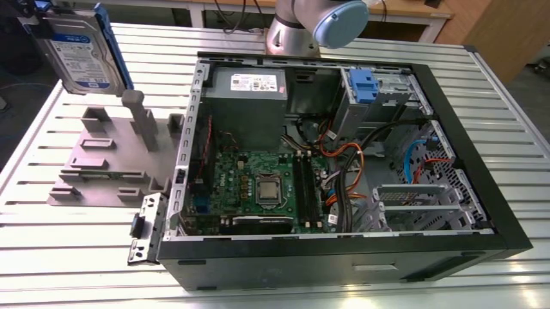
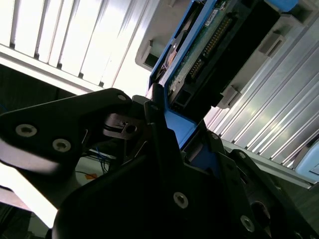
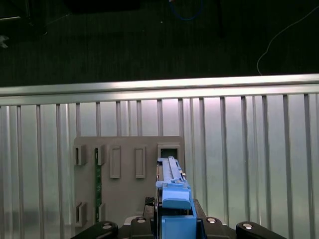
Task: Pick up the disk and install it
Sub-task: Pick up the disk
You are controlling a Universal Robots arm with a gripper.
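Observation:
The disk point(image 1: 82, 55), a silver drive with a white-and-blue label in a blue carrier bracket, hangs upright in the air at the exterior view's far left. It is above the grey holder point(image 1: 107, 161) and clear of its posts. My gripper point(image 1: 38, 11) is shut on the disk's upper end. The first wrist view looks down along the disk's edge point(image 3: 171, 191) to the holder point(image 3: 129, 169) below it. In the second wrist view the black fingers point(image 2: 157, 129) clamp the blue bracket, and the disk's circuit board and connector point(image 2: 209, 47) face the camera.
An open black computer case point(image 1: 481, 193) lies on the slatted metal table point(image 1: 77, 257) at the exterior view's right of the holder. Inside are a motherboard point(image 1: 257, 183), cables and a drive bay with a blue bracket point(image 1: 364, 87). The arm's base point(image 1: 313, 26) stands behind the case.

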